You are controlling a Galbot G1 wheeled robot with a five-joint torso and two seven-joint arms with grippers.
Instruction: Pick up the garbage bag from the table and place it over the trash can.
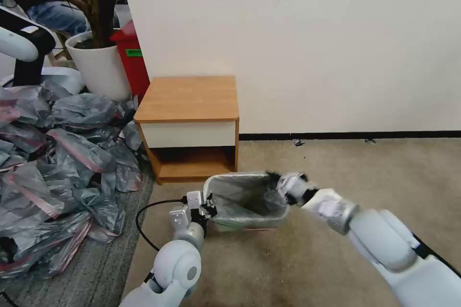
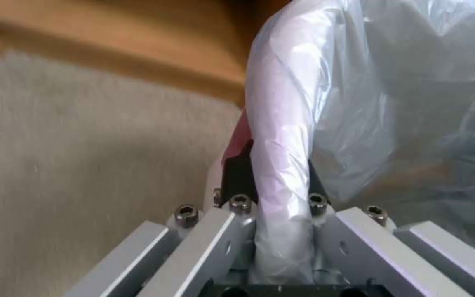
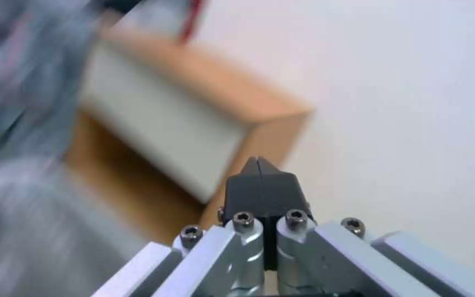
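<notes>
Down on the carpet, left claw (image 2: 278,194) clamps the garbage bag (image 1: 242,196) over the trash can (image 1: 249,222) rim; right claw (image 3: 260,175) clenched, empty; any tug risks tearing it.

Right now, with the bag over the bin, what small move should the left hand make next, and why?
Probably open the left hand and back it off. Its fingers straddle the trash can rim with the garbage bag already draped over that edge, and the bag lines the can. The right hand is shut, holding nothing, at the far rim.
</notes>
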